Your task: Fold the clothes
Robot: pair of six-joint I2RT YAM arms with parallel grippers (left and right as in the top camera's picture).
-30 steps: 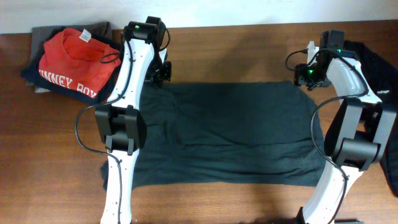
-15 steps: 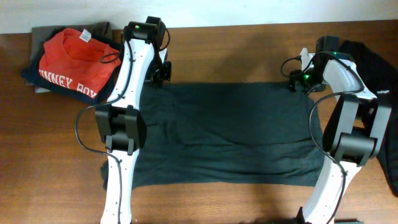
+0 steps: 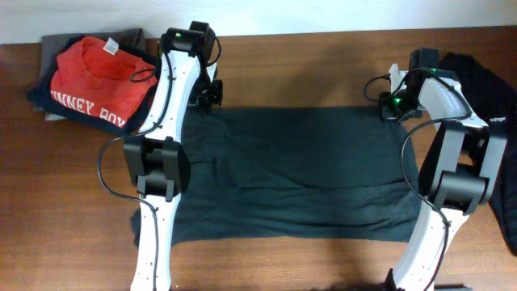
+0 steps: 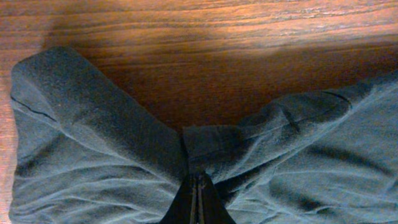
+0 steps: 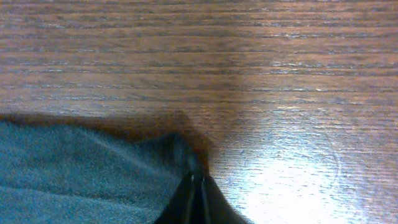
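Wood-grain table (image 3: 323, 56), dark shirt (image 3: 299, 174) spread flat, left tool (image 4: 198, 179) pinching its edge, right tool (image 5: 196, 179) seemingly clamped on its corner

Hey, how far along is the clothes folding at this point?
Done: a stack with a red shirt on top sits folded at the far left corner. In hand: the dark shirt lies spread on the table, both pairs of jaws pinched shut on its far edge. Left: that shirt's folds, then seemingly the black garment by the right edge.
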